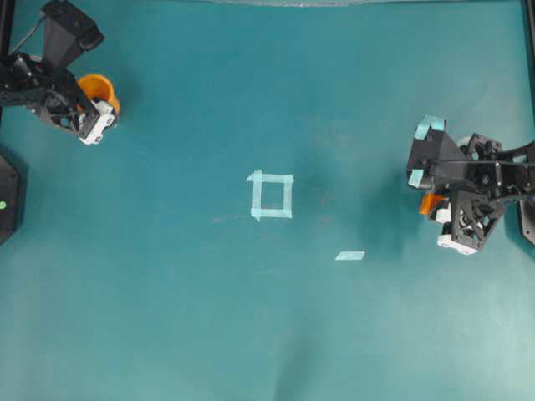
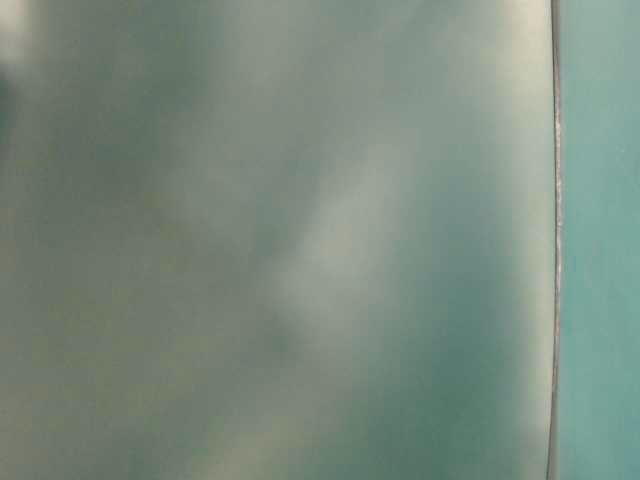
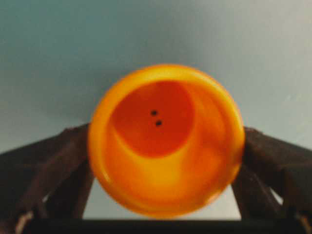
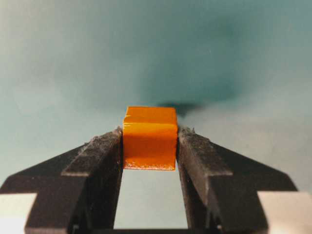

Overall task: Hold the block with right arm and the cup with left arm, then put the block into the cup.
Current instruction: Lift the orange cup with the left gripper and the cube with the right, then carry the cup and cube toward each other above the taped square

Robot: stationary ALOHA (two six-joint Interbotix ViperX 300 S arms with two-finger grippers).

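The step in hand, as I judge it, is the taking of the cup (image 3: 165, 141) by the left gripper (image 3: 165, 146). To do it well, the fingers should close slowly and evenly on both sides of the round wall, below the rim, so that the cup does not turn or slip out and its mouth stays free for the block. Too hard a squeeze could bend the plastic or push the cup away.

The left gripper is spread wide. In the left wrist view the cup sits between its two dark fingers (image 3: 53, 156), with its open mouth toward the camera. The cup fills almost the whole gap, but whether the fingers already press on the wall I cannot tell. In the overhead view the cup (image 1: 96, 86) is just beside the white fingertip, partly under the left arm (image 1: 50, 75).

The right gripper (image 4: 149, 146) is closed partway and pinches the block (image 4: 149, 139). Each finger lies flat against one side of the cube, and the cube stands straight between the tips, its paler top face visible. In the overhead view the block (image 1: 431, 203) shows as a small orange spot inside the right arm's (image 1: 476, 180) gripper, well apart from the cup.
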